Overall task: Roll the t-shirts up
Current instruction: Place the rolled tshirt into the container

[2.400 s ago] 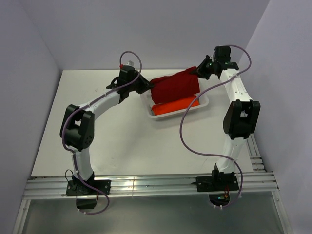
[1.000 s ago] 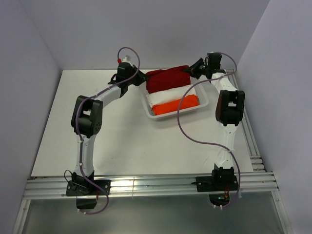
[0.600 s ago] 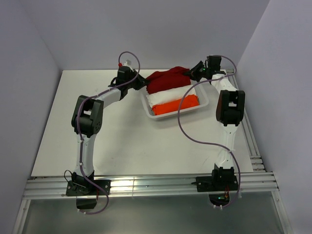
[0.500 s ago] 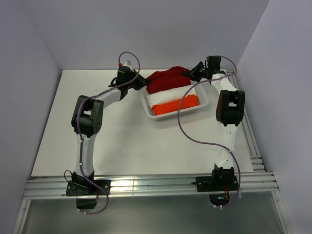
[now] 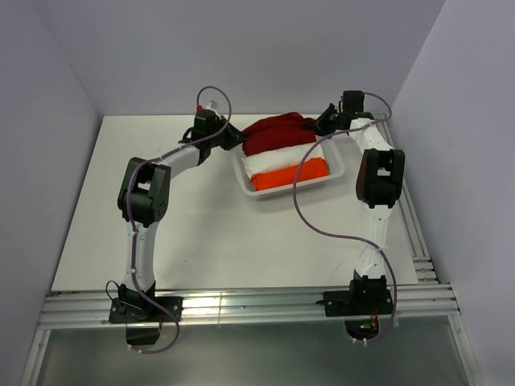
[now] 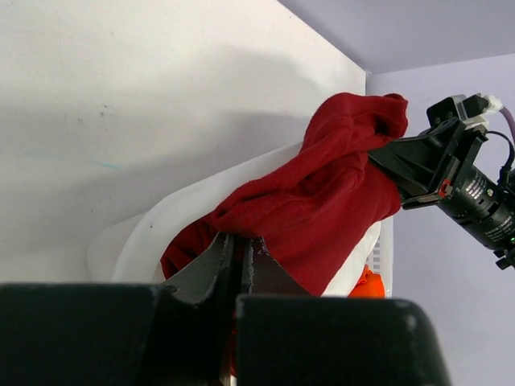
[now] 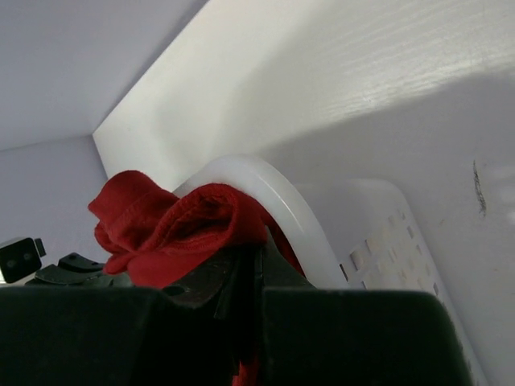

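A dark crimson t-shirt (image 5: pixel 278 133) hangs bunched between my two grippers over the far side of a white basket (image 5: pixel 338 168). My left gripper (image 5: pixel 238 139) is shut on the shirt's left end; in the left wrist view the cloth (image 6: pixel 322 193) comes out from between the closed jaws of that gripper (image 6: pixel 239 245). My right gripper (image 5: pixel 322 125) is shut on the right end, and the right wrist view shows the red fabric (image 7: pixel 173 221) folded over the closed tips of this gripper (image 7: pixel 256 256). The shirt bulges up in the middle.
Inside the basket lie a white folded cloth (image 5: pixel 282 160) and a bright orange bundle (image 5: pixel 290 174). The basket's rim (image 7: pixel 298 213) runs just past my right fingers. The back wall stands close behind both grippers. The white table (image 5: pixel 201 233) spreads in front.
Both grippers have come down at the back of the basket, and the shirt, straighter a second ago, now bulges up and bunches between them.
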`<state>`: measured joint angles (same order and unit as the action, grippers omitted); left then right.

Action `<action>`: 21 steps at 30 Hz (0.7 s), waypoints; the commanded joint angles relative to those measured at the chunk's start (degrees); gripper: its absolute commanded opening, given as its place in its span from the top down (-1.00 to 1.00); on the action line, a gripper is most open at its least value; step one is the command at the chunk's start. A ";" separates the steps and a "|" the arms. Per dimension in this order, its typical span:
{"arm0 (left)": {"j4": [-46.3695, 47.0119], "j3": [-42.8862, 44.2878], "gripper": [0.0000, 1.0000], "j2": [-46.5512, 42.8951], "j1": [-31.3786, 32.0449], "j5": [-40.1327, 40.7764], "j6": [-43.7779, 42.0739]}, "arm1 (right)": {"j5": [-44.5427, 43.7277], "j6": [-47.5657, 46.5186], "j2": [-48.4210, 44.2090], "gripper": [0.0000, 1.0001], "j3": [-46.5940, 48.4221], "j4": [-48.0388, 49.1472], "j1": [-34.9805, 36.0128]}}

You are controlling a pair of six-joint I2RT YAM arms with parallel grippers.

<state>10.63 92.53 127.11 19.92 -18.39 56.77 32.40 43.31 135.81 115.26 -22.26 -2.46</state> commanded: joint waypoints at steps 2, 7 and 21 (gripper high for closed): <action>-18.62 0.61 0.99 4.27 -0.76 1.08 -3.42 | -7.35 -4.20 2.44 1.00 4.08 -8.92 -1.94; -29.60 7.74 0.99 9.12 -0.85 3.18 -3.60 | -9.63 -3.58 6.04 1.00 10.58 -12.88 -1.94; -39.81 14.86 0.99 16.06 -1.91 5.29 -3.42 | -18.24 -5.43 8.16 1.00 11.92 -19.40 -1.23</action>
<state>-12.56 110.10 134.52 19.75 -20.29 57.76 27.18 40.82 140.49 127.22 -35.40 -1.61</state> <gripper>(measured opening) 0.056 0.088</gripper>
